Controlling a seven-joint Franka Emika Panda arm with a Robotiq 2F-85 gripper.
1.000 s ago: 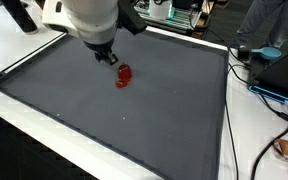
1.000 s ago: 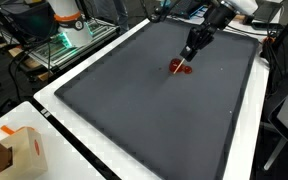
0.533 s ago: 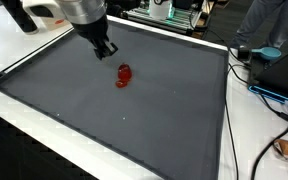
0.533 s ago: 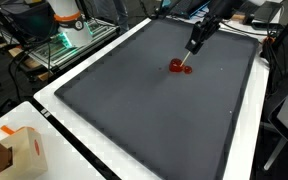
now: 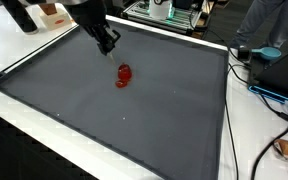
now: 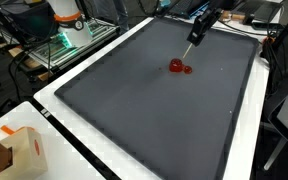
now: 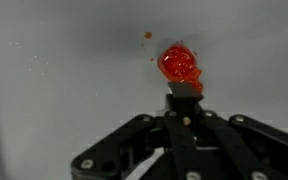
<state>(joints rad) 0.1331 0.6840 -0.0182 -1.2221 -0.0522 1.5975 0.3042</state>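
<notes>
In an exterior view the gripper (image 5: 106, 43) hovers above the far-left corner of the dark mat (image 5: 74, 90), fingers pressed together and holding a thin stick. The small glossy red object (image 5: 124, 76) lies on the mat to its right, toward the middle and clear of the fingers. Its long axis runs from far edge to near edge.

The red lump (image 7: 181, 66) looked glossy and wet-smooth, like moulded plastic or jelly, with bright highlights on top. The mat (image 5: 164, 110) under it was dark grey and matt; rubber or cloth, I could not tell. The surface (image 5: 19, 50) around it was white and smooth. At six o'clock in the wrist view, the hand (image 7: 184, 98) showed dull black links. At seven o'clock in an exterior view sat a cream box (image 6: 19, 150) with orange markings.
</notes>
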